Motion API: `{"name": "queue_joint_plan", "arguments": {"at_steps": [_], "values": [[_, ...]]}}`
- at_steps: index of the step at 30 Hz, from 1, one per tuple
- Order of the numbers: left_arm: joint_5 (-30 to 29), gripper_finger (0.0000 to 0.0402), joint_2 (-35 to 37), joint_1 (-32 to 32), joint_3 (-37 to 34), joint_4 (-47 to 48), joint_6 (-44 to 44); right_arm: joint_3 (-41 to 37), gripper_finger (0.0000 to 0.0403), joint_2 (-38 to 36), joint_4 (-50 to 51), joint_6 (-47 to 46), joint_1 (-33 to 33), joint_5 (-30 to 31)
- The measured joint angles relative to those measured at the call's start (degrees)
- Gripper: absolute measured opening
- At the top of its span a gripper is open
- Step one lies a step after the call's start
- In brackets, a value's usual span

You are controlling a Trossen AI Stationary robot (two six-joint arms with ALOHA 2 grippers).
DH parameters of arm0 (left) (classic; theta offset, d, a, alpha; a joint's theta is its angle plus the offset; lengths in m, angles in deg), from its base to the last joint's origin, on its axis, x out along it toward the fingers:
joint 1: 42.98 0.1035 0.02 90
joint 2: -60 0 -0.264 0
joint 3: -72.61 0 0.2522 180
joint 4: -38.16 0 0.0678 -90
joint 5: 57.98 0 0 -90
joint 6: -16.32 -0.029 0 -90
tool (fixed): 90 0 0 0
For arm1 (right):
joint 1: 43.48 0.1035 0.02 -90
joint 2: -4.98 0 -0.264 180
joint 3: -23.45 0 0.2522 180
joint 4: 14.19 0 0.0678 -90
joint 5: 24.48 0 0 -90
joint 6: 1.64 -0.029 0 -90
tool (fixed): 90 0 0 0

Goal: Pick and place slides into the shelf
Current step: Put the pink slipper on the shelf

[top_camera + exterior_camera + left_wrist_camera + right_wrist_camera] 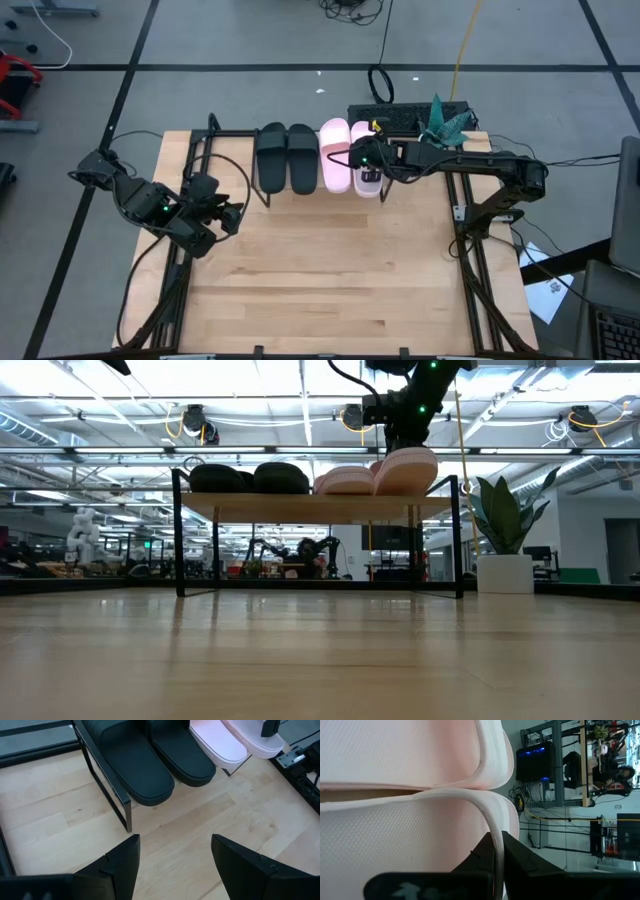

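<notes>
The task looks nearly done: two black slides (286,157) and one pink slide (335,154) already rest side by side on the shelf (320,506). The last pink slide (366,172) sits tilted at the shelf's end, just beside its partner, and it has not been let go — the right pincer (362,161), arm stretched out over the shelf, is pinching its strap edge. The left pincer (175,865) waits with fingers spread high over the table (330,280), well apart from the shelf — folded back.
</notes>
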State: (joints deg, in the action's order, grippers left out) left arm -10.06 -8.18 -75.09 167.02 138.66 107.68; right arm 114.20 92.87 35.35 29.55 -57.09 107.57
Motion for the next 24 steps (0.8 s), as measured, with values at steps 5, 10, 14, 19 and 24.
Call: {"name": "queue_joint_plan", "arguments": {"at_steps": [5, 10, 14, 19, 24], "values": [[0.02, 0.0239, 0.00, 0.00, 0.00, 0.00, -0.03, 0.00, 0.0006, 0.00, -0.11, 0.46, -0.47, -0.09], [0.02, 0.0239, -0.01, -0.01, 0.00, 0.00, -0.15, 0.04, 0.0006, 0.00, -1.09, 1.05, -1.10, -0.89], [0.04, 0.0239, 0.00, 0.01, 0.00, 0.00, -0.15, 0.04, 0.0006, 0.00, -1.10, 1.04, -1.54, -1.82], [0.02, 0.0239, 0.00, 0.01, 0.00, 0.00, -0.13, -1.50, 0.0007, -0.09, -1.40, 1.04, -2.07, -1.86], [0.02, 0.0239, 0.00, 0.01, 0.00, 0.00, -0.13, -3.84, 0.0016, -0.15, -3.79, 1.14, -2.03, -1.63]]}}
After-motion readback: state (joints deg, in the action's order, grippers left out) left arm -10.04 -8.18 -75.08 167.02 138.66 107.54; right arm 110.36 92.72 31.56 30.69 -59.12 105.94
